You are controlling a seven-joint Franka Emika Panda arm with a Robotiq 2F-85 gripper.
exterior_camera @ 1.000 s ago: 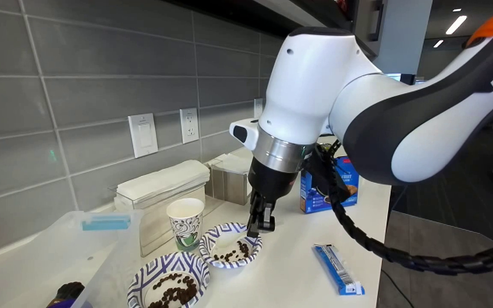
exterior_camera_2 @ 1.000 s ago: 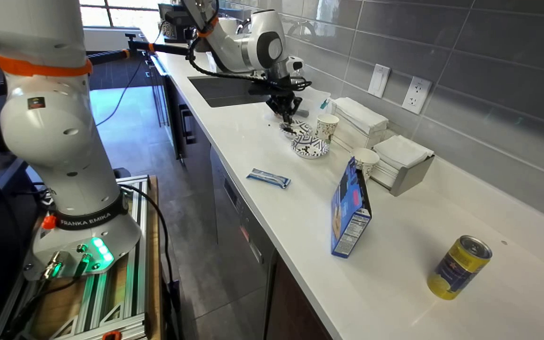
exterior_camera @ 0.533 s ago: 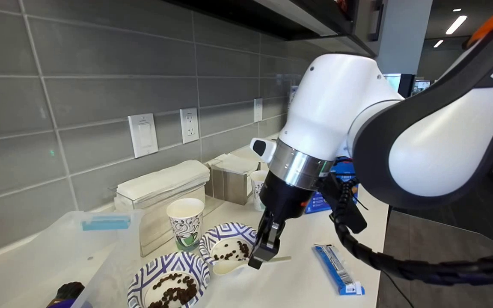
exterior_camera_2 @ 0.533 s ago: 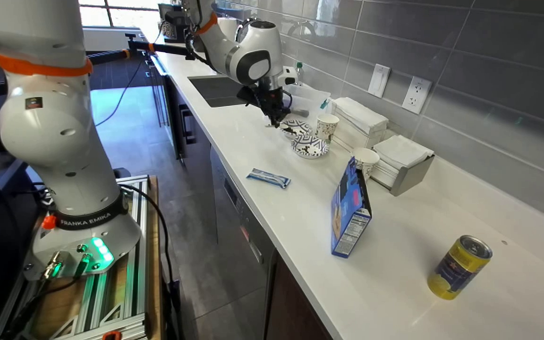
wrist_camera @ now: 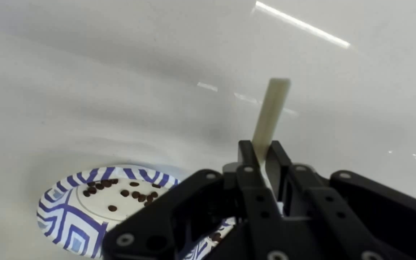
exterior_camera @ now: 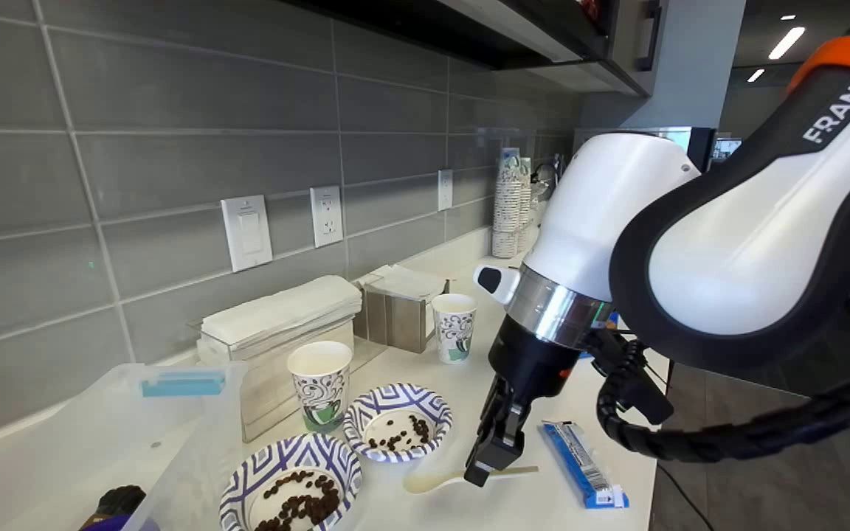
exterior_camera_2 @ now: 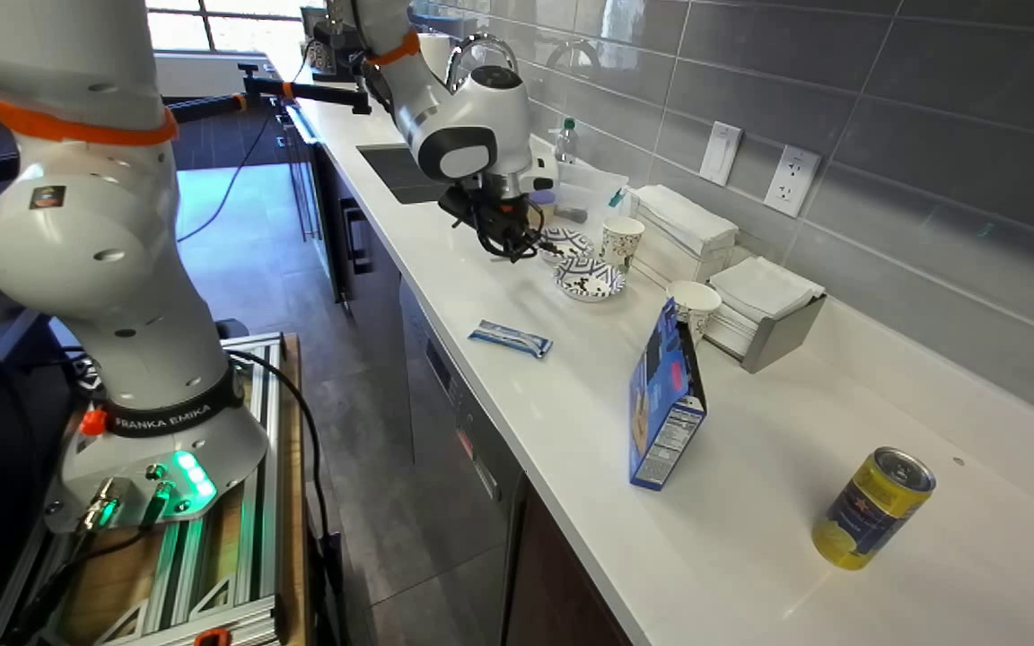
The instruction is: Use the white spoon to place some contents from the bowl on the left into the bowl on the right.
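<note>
The pincer (wrist_camera: 262, 155) is clenched upon the handle of the white spoon (wrist_camera: 272, 112). This spoon looks smooth and a little cream in colour, with a flat, straight handle and an oval head. In an exterior view, the nearer bowl (exterior_camera: 248, 476) and the farther bowl (exterior_camera: 377, 409) are round, as if of paper, with flared walls printed in violet-blue angular lines. Small dark brown pieces (exterior_camera: 314, 507), rounded like beans, lie in both, more of them in the nearer one. The spoon is over the white, glossy table (exterior_camera: 462, 512), between the bowls and the flat blue wrapped bar (exterior_camera: 581, 464); whether it touches the table, I cannot tell. Compared with half a second ago, the pincer and the spoon have moved away from the bowls, toward the bar; the spoon's head then appeared just beside the farther bowl. Both bowls have stayed.
</note>
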